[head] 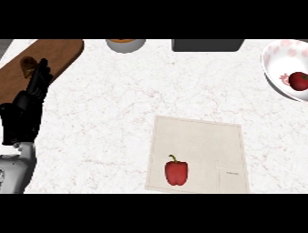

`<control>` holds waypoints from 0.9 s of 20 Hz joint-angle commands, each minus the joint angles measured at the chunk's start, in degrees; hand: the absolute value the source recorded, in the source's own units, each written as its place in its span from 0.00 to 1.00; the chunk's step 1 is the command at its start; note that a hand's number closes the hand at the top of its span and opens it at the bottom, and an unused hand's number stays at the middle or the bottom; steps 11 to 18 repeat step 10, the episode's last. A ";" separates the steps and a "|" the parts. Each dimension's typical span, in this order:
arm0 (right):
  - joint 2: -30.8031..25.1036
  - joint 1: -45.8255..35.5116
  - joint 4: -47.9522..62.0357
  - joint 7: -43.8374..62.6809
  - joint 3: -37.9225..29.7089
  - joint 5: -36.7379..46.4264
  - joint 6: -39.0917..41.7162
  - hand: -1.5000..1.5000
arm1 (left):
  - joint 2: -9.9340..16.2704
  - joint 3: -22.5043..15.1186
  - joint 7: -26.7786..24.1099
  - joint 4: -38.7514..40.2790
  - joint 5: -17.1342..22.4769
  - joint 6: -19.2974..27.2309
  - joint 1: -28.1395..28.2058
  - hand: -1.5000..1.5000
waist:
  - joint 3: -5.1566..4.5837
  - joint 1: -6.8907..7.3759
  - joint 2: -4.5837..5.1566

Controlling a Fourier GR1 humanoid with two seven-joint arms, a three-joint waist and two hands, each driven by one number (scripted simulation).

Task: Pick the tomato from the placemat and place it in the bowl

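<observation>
The tomato (300, 81) already lies inside the bowl (278, 57) at the worktop's (116, 113) far right, off the placemat (204, 136), where only a red pepper (176, 172) remains. The left hand (29, 102) rests far left, fingers straight, holding nothing; the right hand is out of view.

No text can be read anywhere. The beige cloth placemat (204, 150) carries a small tag (232, 173). Its markings are too small to read.
</observation>
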 commanded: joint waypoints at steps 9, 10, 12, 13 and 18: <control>6.42 22.35 -30.54 4.96 1.96 -2.81 0.28 0.00 | -1.48 2.22 -1.14 -1.80 -1.56 -1.60 4.30 0.50 | -0.09 -0.46 -0.24; 8.97 23.04 -31.58 2.79 1.88 -2.29 -1.84 0.00 | -2.36 1.02 -0.53 -1.21 -3.09 -1.36 2.51 0.50 | -0.06 -0.33 -0.14; 8.97 23.04 -31.58 2.79 1.88 -2.29 -1.84 0.00 | -2.36 1.02 -0.53 -1.21 -3.09 -1.36 2.51 0.50 | -0.06 -0.33 -0.14; 8.97 23.04 -31.58 2.79 1.88 -2.29 -1.84 0.00 | -2.36 1.02 -0.53 -1.21 -3.09 -1.36 2.51 0.50 | -0.06 -0.33 -0.14; 8.97 23.04 -31.58 2.79 1.88 -2.29 -1.84 0.00 | -2.36 1.02 -0.53 -1.21 -3.09 -1.36 2.51 0.50 | -0.06 -0.33 -0.14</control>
